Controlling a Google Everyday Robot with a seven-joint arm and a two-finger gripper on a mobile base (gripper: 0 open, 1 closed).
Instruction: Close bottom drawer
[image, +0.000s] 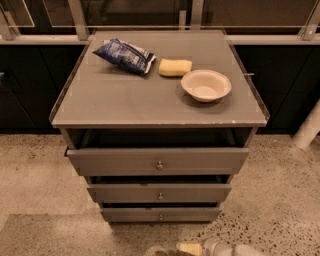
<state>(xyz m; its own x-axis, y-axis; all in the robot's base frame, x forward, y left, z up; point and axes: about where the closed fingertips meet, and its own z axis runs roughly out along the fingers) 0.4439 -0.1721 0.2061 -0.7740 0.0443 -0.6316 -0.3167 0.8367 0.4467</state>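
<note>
The grey cabinet (150, 100) has three drawers, each with a small round metal knob. The bottom drawer (125, 215) is the lowest, slim grey front; a dark gap shows above it, so it stands a little way out. The middle drawer (125, 192) and the top drawer (110, 161) also stand out, the top one the most. My gripper (191, 247) is at the bottom edge of the view, low over the floor, in front of the bottom drawer, a little to its right and apart from it.
On the cabinet top lie a blue crisp bag (124, 55), a yellow sponge (175, 67) and a white bowl (206, 85). Dark cabinets and a rail run behind. A white post (307, 127) stands at the right. The floor is speckled concrete.
</note>
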